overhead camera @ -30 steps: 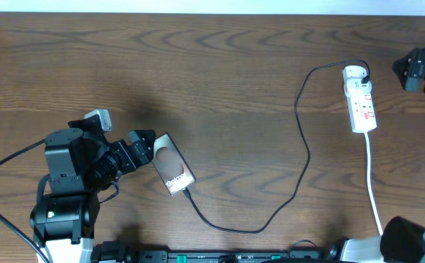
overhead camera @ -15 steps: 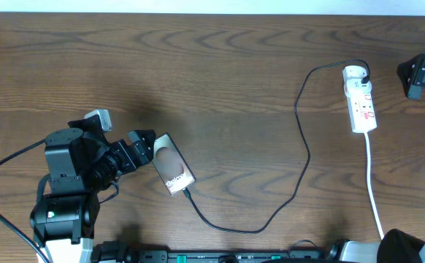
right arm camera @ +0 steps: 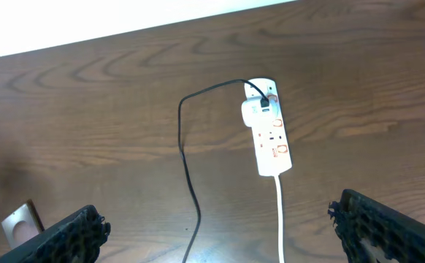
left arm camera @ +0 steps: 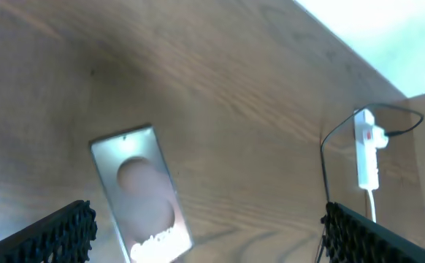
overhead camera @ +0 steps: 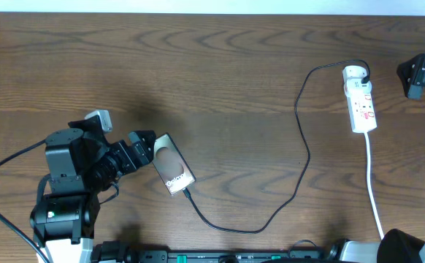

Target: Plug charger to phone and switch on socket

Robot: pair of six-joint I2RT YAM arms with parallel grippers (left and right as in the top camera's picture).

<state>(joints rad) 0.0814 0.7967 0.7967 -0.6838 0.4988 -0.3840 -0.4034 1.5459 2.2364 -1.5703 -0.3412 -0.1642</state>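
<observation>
On the left, the left gripper [left arm camera: 209, 215] is open as wide as it goes and holds nothing. Its black fingers [left arm camera: 55, 232] look bumpy, like little ridges. Just beside it lies the phone [overhead camera: 172, 166], flat on the brown wooden table [overhead camera: 220, 66], which has wavy grain lines. The phone is a small rectangle with a shiny grey-brown face, a soft, darker oval on it, and white letters near one end.

At that end we see the small tip of the charger [overhead camera: 309, 157] touching the phone. The charger is a long thin black cable that makes a big loose loop over the wood and runs up to the socket [overhead camera: 361, 102] on the right. Its black plug sits in the socket's round top end. The socket is a narrow white plastic strip with red marks. A thicker white cord [overhead camera: 372, 175] leaves its other end.

The right gripper [right arm camera: 223, 213] hangs above the socket, also wide open and holding nothing.
</observation>
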